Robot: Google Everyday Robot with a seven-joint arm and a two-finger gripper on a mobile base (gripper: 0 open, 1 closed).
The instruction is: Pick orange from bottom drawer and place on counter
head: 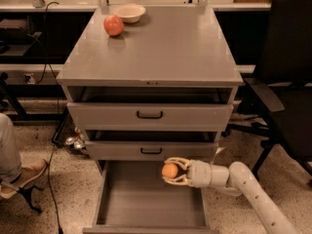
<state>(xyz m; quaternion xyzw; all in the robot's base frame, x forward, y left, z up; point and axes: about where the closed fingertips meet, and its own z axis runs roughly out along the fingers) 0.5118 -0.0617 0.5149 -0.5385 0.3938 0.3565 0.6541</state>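
Note:
The orange (169, 170) is small, round and pale orange. My gripper (171, 171) is shut on it, with pale fingers (176, 161) above and below the fruit. It holds the orange above the open bottom drawer (146, 204), near the drawer's back right, just below the middle drawer's front. My white arm (248, 189) comes in from the lower right. The counter (156, 43) is the broad grey top of the cabinet, well above the gripper.
A reddish apple-like fruit (113, 26) and a pale bowl (129, 12) sit at the counter's back left. Two upper drawers with black handles (149, 115) stand slightly open. A black office chair (287, 87) is at the right. A person's shoe (22, 174) is at the left.

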